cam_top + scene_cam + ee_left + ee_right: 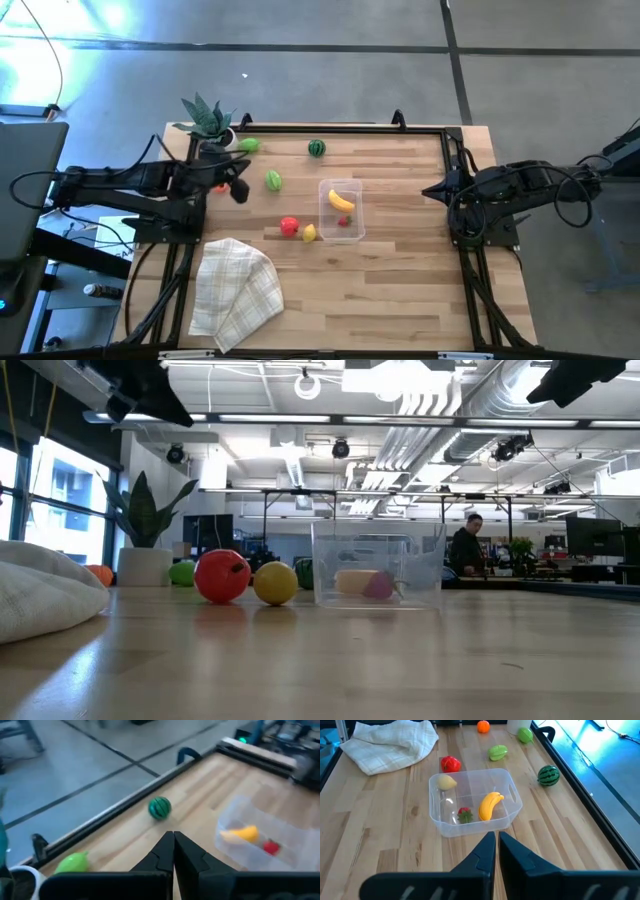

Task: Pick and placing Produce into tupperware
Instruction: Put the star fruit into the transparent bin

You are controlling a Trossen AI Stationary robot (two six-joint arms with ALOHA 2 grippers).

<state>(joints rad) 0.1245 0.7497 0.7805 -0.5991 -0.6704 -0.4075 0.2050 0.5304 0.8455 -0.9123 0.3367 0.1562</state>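
Tupperware, frame centre: holding banana, small red piece.
Resting closed, empty: left hand, right hand.

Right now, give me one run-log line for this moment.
tupperware: banana, strawberry inside | left gripper: shut, empty, near plant | right gripper: shut, empty, parked

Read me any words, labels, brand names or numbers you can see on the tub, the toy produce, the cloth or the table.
None can be read: the clear tub, banana, watermelon, red fruit, checked cloth and wooden table carry no visible text.
Background room equipment in the low view: too small to read.
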